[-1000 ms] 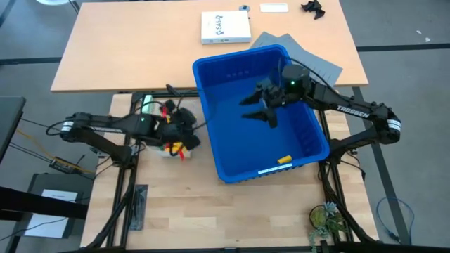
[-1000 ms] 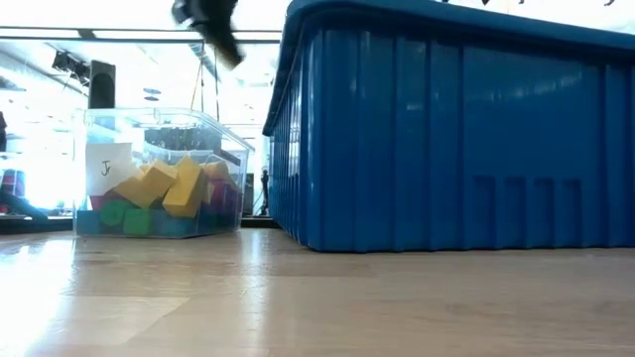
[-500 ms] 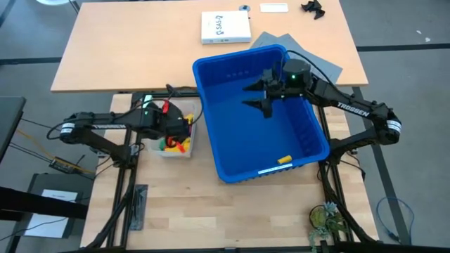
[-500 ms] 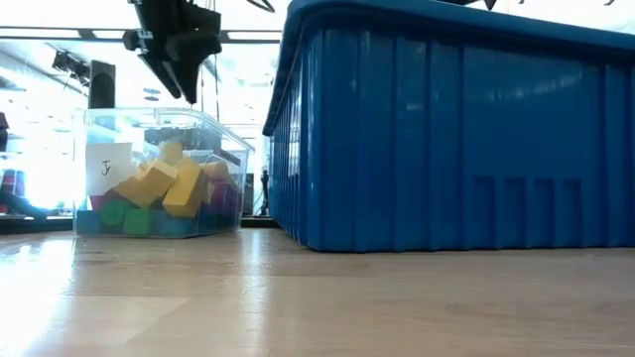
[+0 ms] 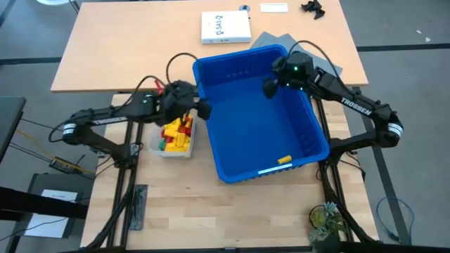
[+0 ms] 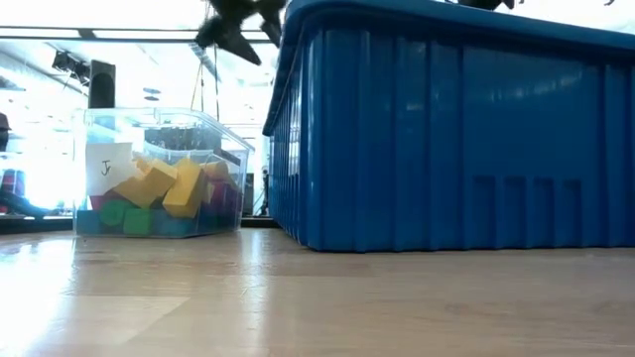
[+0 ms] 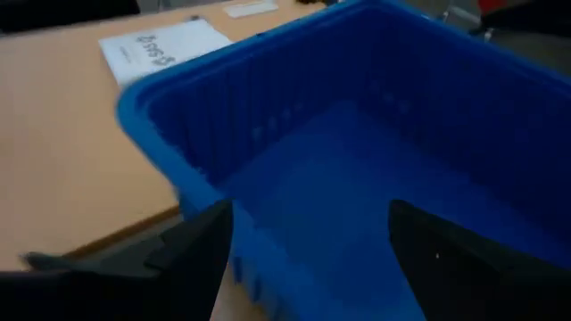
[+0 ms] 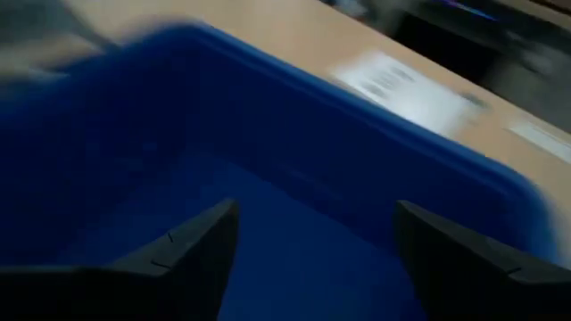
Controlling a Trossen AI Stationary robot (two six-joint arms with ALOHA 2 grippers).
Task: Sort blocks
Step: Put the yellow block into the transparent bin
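Fingers of the left gripper (image 7: 308, 259) are apart, holding nothing, by the blue bin (image 5: 313, 151). Right gripper (image 8: 312, 259) fingers are apart over it. Blocks (image 5: 176, 135) fill the clear tub (image 6: 94, 134) beside the left fingers; one yellow block (image 5: 284, 159) lies in the bin.

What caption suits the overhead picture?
Two arms reach toward a blue bin holding one yellow block; a clear tub holds mixed blocks.

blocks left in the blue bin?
1 visible: a yellow block lies on the bin's floor near the front wall, right of centre. Nothing else shows on the floor, though the right gripper covers a small patch at the back.
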